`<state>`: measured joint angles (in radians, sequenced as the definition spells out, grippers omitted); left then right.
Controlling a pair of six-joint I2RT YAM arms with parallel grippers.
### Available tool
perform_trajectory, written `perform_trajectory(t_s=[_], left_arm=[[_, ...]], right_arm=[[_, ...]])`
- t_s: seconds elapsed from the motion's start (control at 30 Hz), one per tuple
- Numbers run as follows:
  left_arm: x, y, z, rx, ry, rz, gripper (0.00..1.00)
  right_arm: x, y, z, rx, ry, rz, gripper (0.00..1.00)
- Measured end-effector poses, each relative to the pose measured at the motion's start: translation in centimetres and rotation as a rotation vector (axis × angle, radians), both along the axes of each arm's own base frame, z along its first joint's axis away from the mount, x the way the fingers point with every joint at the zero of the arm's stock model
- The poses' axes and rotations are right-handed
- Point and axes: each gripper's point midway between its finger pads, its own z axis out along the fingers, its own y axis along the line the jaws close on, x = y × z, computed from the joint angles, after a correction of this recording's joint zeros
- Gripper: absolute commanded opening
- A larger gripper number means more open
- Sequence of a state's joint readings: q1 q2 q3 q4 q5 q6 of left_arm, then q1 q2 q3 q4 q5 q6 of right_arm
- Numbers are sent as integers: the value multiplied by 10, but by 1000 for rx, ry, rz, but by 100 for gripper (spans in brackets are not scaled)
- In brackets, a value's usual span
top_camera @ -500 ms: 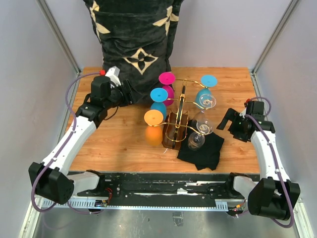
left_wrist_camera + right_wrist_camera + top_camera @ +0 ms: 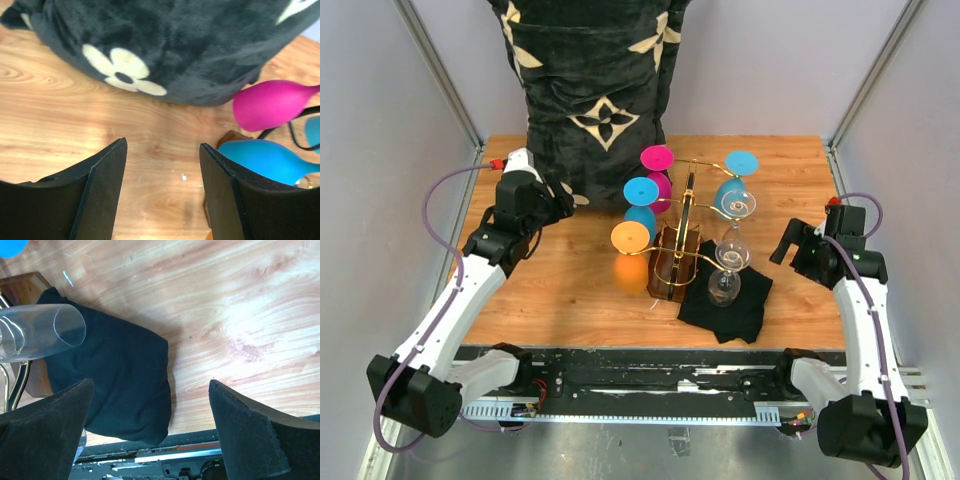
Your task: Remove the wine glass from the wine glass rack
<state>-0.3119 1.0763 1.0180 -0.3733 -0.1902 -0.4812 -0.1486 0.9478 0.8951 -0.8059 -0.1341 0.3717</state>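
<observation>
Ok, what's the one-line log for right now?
left gripper: open, by black plush pillow | right gripper: open, near black cloth | clear wine glass: on gold-wire, dark wooden rack, not grasped

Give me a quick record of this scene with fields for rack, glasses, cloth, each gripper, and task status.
rack: wine glass rack upright mid-table
glasses: orange glass and other coloured ones hang left; clear glass and others right
cloth: black cloth under the clear ones
left gripper: fingers apart, empty, near cushion
right gripper: fingers apart, empty, beside cloth
status: no glass held
</observation>
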Motion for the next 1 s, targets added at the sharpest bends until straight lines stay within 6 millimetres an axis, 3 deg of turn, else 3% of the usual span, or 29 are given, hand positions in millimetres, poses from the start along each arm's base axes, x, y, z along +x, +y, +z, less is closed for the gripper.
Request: perform_trajectory(t_s=[0.13, 0.27, 0.37, 0.53, 0.7, 0.83, 1.0], left_arm=[[-2, 9, -22, 42, 48, 38, 65], [-18, 13, -59, 68, 131, 33, 66], [-22, 14, -55, 63, 113, 30, 67], [-20, 11, -44, 40, 71, 19, 66], [-18, 3, -47, 5, 79, -1, 66], [-15, -3, -50, -19, 89, -15, 66], [-14, -4, -51, -29, 93, -16, 66]], right_arm=[[8, 8, 3, 37, 5, 48, 99], [5, 29, -25, 157, 86, 105, 99], [-9, 42, -46, 228, 148, 127, 99], [-10, 68, -50, 349, 130, 176, 98], [-16, 91, -64, 436, 167, 205, 98], [-18, 88, -86, 426, 255, 159, 99], [-8, 62, -100, 284, 315, 79, 98]])
